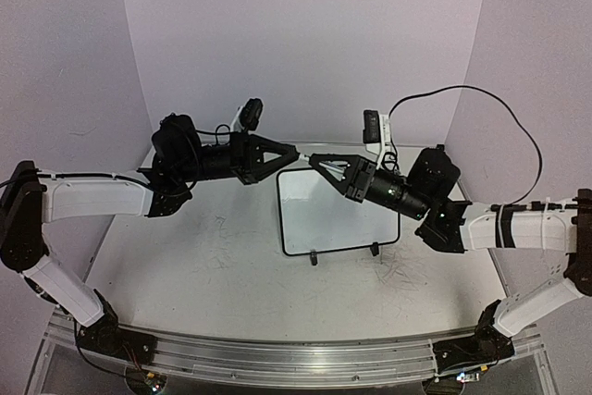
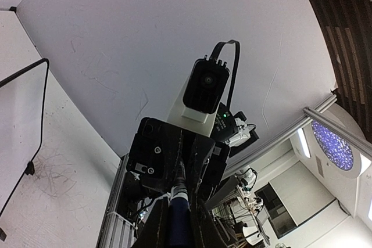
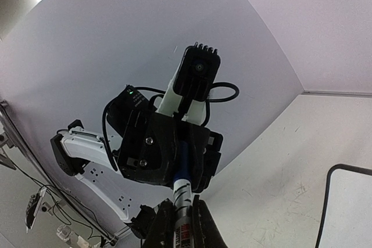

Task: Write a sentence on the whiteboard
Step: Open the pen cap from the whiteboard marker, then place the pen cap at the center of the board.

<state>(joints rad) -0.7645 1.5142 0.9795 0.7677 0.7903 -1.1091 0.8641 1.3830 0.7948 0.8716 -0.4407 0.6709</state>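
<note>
While both jaws grip one marker (image 3: 182, 193) over the whiteboard (image 1: 338, 215), a scuffed white tabletop (image 1: 203, 256) meets pale walls (image 1: 305, 34).

A robotics lab test cell.
White panels (image 1: 305, 34) wall in a scuffed table (image 1: 222, 256) edged by an aluminium rail (image 1: 277, 358); beyond, a slatted ceiling (image 2: 349, 39) and round lamp (image 2: 332, 143).

Marker (image 3: 182, 189) between left hand (image 3: 176, 164), right hand (image 3: 181, 216)
</note>
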